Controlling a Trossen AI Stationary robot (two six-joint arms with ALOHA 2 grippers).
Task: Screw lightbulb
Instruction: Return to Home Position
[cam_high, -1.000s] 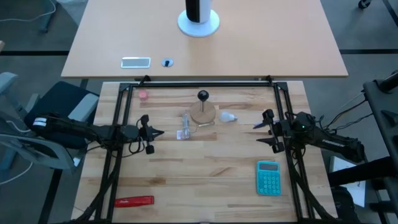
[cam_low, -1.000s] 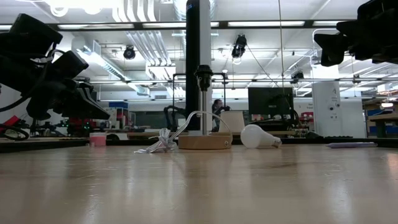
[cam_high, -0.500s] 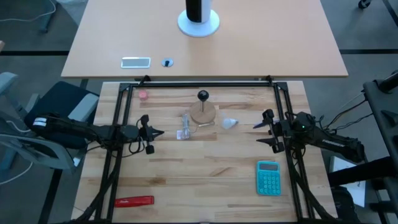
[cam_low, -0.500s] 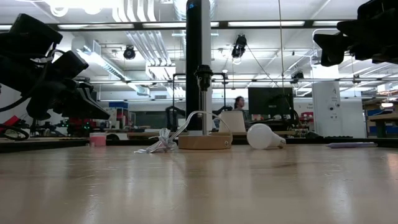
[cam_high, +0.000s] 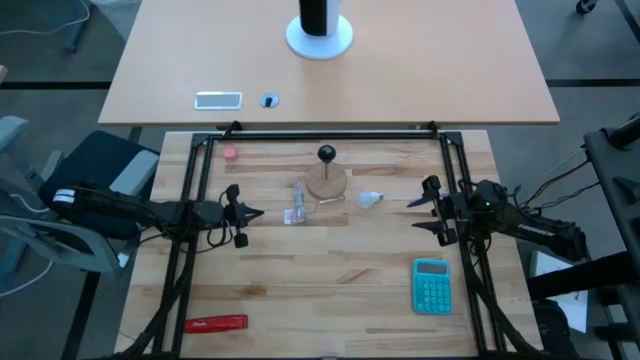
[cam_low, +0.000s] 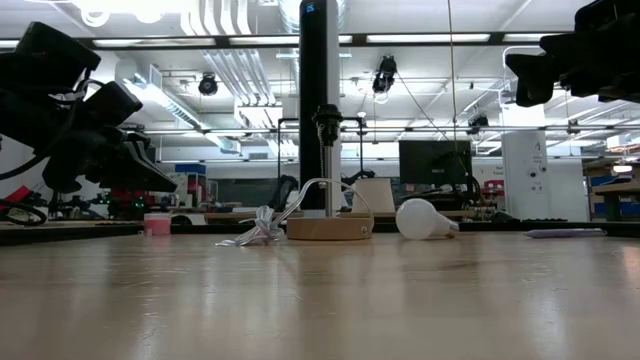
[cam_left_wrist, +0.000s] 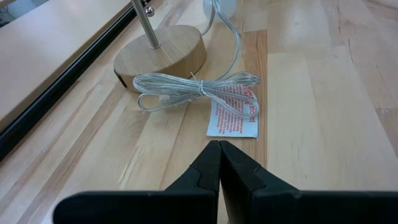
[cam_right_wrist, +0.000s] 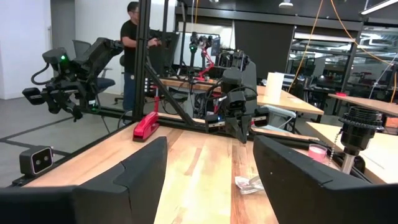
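Lightbulb, small, white and rounded with a narrower greyish end, lies on its side on the pale wooden table. It is just beside the round wooden disc stand, on the side toward your right arm, and out of the black socket on the stand's post. Your left gripper sits at the table's left edge, raised, fingers pressed together on nothing. It points at the coiled clear cord. Your right gripper waits at the right edge, also raised, fingers spread wide and empty, near the teal calculator.
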